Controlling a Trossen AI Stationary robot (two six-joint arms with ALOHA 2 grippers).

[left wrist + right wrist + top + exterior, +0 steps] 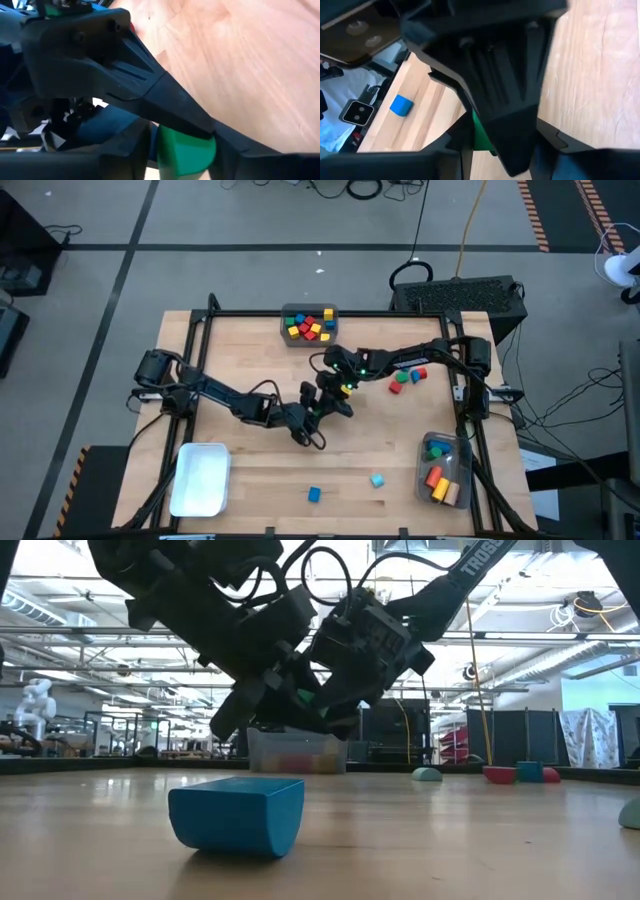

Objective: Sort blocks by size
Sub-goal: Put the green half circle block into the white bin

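Green block point(186, 152), small, solid-coloured, clamped between left gripper point(318, 406) fingers, with right gripper point(340, 388) jaws closed on same block from opposite side, mid-table, raised off wooden table point(250, 360). Farther out: blue block point(237, 814) and cyan block point(377, 479) near front edge, grey bin point(309, 324) of small blocks at back, clear bin point(442, 469) with longer bars at right, white bin point(200, 478) at left.
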